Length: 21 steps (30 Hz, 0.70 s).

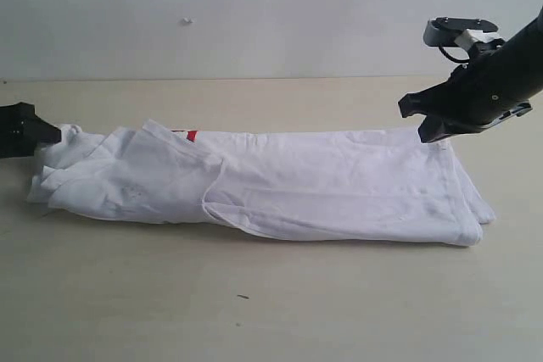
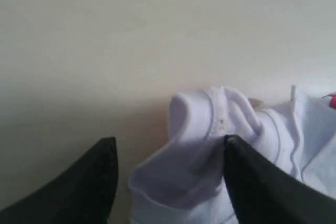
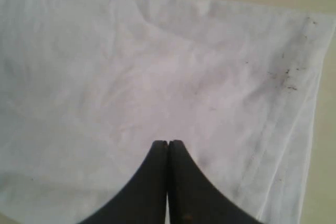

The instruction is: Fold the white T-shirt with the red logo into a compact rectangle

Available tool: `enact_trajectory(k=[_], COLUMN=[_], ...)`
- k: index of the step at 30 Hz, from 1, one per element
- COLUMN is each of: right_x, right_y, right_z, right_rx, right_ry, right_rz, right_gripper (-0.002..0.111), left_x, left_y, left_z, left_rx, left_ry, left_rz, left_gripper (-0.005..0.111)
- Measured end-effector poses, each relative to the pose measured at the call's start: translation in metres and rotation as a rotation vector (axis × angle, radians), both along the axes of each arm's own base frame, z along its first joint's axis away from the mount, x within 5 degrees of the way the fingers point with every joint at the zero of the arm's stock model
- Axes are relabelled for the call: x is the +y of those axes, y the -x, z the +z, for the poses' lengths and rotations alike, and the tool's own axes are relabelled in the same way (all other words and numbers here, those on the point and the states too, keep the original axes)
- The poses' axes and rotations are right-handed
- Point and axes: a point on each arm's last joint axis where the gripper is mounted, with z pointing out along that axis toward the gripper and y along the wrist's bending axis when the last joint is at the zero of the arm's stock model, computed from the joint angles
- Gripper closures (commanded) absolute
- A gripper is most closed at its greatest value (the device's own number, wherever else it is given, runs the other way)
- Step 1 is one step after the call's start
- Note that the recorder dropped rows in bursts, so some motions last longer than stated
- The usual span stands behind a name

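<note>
The white T-shirt (image 1: 271, 184) lies on the table as a long strip, doubled lengthwise. A sliver of the red logo (image 1: 190, 136) peeks out at the strip's far edge, and the left wrist view catches it too, the logo (image 2: 332, 99) at the picture's edge. My left gripper (image 1: 51, 133) is at the strip's left end. It is open (image 2: 168, 145), with a bunched fold of the shirt (image 2: 210, 129) between its fingers, one finger (image 2: 247, 177) touching the cloth. My right gripper (image 1: 424, 135) hovers at the right end, shut (image 3: 168, 142) above flat cloth (image 3: 131, 66), with nothing seen between its fingers.
The beige table (image 1: 254, 311) stretches in front of the shirt and behind it to a pale wall (image 1: 254, 14). The right end of the shirt carries small dark specks (image 3: 286, 74) near its hem.
</note>
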Motion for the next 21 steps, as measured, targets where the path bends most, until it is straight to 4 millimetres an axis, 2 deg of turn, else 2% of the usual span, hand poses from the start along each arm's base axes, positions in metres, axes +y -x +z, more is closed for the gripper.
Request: enact_trajectory(k=[6, 12, 14, 16, 17, 18, 21], right_x=[0.0, 0.0, 0.0, 0.0, 0.0, 0.0, 0.0], right_y=[0.0, 0.0, 0.0, 0.0, 0.0, 0.0, 0.0], right_z=[0.0, 0.0, 0.0, 0.0, 0.0, 0.0, 0.0], right_rx=[0.0, 0.002, 0.002, 0.002, 0.002, 0.002, 0.002], right_ry=[0.002, 0.001, 0.002, 0.002, 0.002, 0.002, 0.002], right_rz=[0.006, 0.007, 0.007, 0.007, 0.007, 0.007, 0.007], right_gripper=[0.108, 0.108, 0.108, 0.108, 0.108, 0.108, 0.108], left_x=[-0.018, -0.023, -0.023, -0.023, -0.023, -0.023, -0.024], left_y=[-0.006, -0.006, -0.007, -0.007, -0.006, -0.005, -0.003], left_z=[-0.002, -0.009, -0.01, -0.012, -0.014, -0.016, -0.018], left_rx=[-0.004, 0.019, 0.024, 0.032, 0.038, 0.047, 0.064], left_ry=[0.009, 0.051, 0.061, 0.067, 0.063, 0.06, 0.056], left_rz=[-0.035, -0.052, -0.044, -0.038, -0.045, -0.051, -0.08], left_gripper=[0.048, 0.053, 0.067, 0.092, 0.1, 0.106, 0.106])
